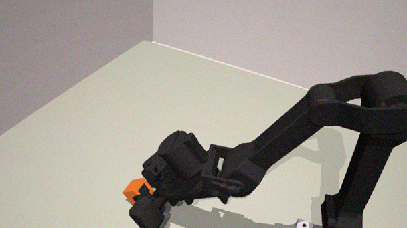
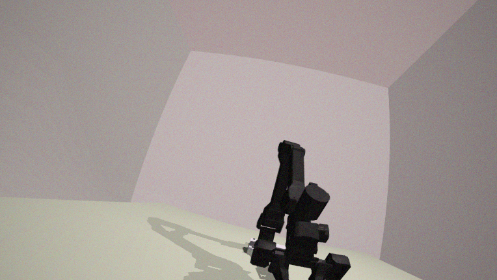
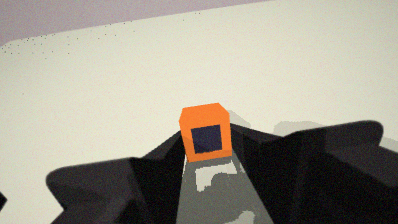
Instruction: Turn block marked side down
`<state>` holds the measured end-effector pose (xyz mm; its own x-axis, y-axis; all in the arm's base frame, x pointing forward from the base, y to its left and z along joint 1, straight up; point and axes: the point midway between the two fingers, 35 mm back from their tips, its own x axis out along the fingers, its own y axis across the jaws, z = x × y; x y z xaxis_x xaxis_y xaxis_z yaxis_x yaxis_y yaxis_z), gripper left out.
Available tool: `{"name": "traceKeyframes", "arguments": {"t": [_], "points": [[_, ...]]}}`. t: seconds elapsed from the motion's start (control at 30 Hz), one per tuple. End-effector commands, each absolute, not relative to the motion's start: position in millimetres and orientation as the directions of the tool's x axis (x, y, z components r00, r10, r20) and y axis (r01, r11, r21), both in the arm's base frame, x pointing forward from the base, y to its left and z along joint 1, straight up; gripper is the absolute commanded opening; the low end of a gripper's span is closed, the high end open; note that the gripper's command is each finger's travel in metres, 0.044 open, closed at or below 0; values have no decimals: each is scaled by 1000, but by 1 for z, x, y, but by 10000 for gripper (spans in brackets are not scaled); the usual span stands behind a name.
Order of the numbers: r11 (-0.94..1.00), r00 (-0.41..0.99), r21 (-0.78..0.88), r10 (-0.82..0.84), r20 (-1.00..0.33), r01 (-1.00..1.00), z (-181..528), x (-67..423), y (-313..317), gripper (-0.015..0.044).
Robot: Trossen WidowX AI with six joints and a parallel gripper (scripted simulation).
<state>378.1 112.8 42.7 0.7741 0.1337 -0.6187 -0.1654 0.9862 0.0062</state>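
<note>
Wrist view first: we see the gripper (image 3: 206, 150) clamped on the orange block (image 3: 205, 131), one dark finger pressing each side, and the dark square mark on the face turned toward the camera. We judge the block is held above the table (image 3: 100, 90), since its shadow falls apart from it on the surface below. In the top view the block (image 1: 136, 188) pokes out beyond the fingers, with the wrist tilted low and the table close beneath.

Our worries from here:
- The marked face points back along the gripper, not downward. Letting go now would likely leave the mark sideways or up.
- Only a small part of the block sits between the fingers, so a fast wrist roll could make it slip or twist.
- Releasing from this height could let it tumble onto another face.

The exterior view hides the block behind the arm (image 2: 290, 180).
</note>
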Motion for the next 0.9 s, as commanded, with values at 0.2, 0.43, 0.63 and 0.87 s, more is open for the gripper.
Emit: {"name": "traceKeyframes", "arguments": {"t": [0.2, 0.43, 0.63, 0.87], "points": [[987, 860, 2, 141, -491, -161, 38, 367, 109, 0], [987, 872, 2, 142, -469, -160, 39, 364, 108, 0], [987, 882, 2, 144, -450, -160, 42, 364, 108, 0], [987, 882, 2, 144, -450, -160, 42, 364, 108, 0]]}}
